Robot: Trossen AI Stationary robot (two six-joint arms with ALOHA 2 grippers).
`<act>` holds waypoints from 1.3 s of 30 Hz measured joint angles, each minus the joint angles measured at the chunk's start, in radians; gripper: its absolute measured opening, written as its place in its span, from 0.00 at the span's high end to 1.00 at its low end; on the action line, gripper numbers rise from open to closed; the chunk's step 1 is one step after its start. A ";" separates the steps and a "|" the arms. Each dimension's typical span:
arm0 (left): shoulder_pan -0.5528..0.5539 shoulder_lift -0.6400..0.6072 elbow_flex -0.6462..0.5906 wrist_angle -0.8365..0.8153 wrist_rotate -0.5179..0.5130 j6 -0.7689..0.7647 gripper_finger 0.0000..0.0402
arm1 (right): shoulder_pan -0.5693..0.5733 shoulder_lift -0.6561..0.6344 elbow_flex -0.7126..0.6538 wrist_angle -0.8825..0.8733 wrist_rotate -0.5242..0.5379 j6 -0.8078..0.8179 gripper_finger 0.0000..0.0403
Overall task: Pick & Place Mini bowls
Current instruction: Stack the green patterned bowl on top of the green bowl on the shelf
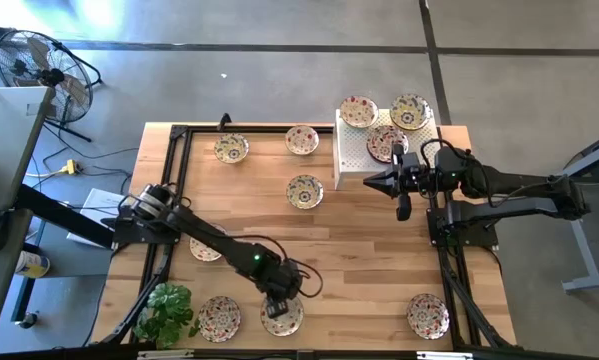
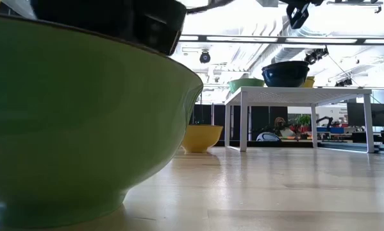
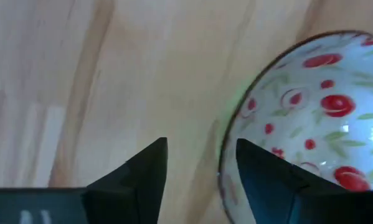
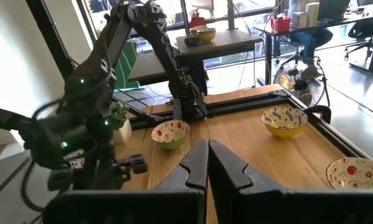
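High view first: your left claw point(image 1: 281, 304) hangs over the near edge of the table point(image 1: 369, 260), right above a mini bowl point(image 1: 282, 318) that sits on the wood. In the left wrist view the fingers point(image 3: 136, 174) stand apart, released, with that red-flowered mini bowl's rim between them: one finger inside the rim, the other outside on bare wood. It does not look lifted. You seem to be either just before a pinch on the rim or just after letting go; I cannot tell which. If you mean to pick it up, the next move calls for a close on the rim and a straight lift.

Working leftward, a second bowl point(image 1: 219, 318) lies just beside it, and a potted plant point(image 1: 167, 310) sits at the near left corner, so keep the elbow clear of both. Another bowl point(image 1: 305, 191) rests mid-table, and two more point(image 1: 231, 149) sit along the far edge. The white perforated stand point(image 1: 354, 160) at the far right carries three bowls point(image 1: 358, 111).

Your right claw point(image 1: 371, 180) waits clenched and empty beside the stand. A lone bowl point(image 1: 427, 315) sits near the right front corner.
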 joint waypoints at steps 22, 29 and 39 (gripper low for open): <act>0.084 -0.013 0.004 -0.029 0.095 0.147 0.96 | 0.000 0.000 0.000 -0.003 -0.010 -0.026 1.00; 0.203 -0.103 0.004 -0.129 0.060 0.195 0.97 | 0.000 -0.013 0.000 -0.007 -0.014 -0.018 1.00; 0.358 -0.124 0.004 -0.031 0.068 0.121 0.99 | 0.000 -0.066 0.000 -0.068 0.005 0.007 1.00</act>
